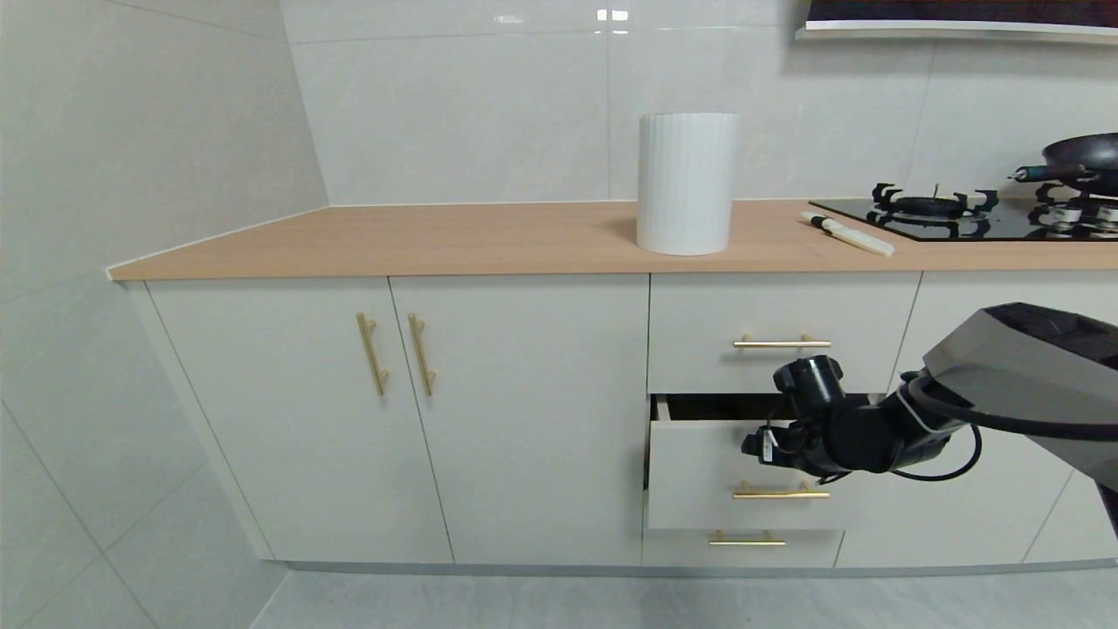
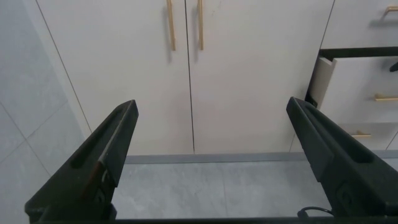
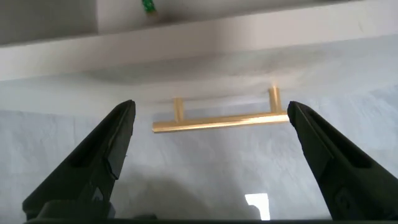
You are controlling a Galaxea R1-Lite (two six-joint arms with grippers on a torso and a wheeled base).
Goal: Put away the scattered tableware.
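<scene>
Head view: knife [image 1: 847, 233] near the countertop [image 1: 437, 240] edge above the part-open drawer [image 1: 699, 472]; wrist views: right gripper [image 3: 210, 107], facing its handle [image 3: 221, 121], and left gripper [image 2: 211, 104] both spread wide.

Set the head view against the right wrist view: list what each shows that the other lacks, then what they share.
Head view, not the right wrist view: the wooden countertop with a white ribbed canister, a knife, the stove and a pan; the double cabinet doors.
Right wrist view, not the head view: a small green item past the drawer's top edge.
Both: the pulled-out drawer and its gold handle.
</scene>
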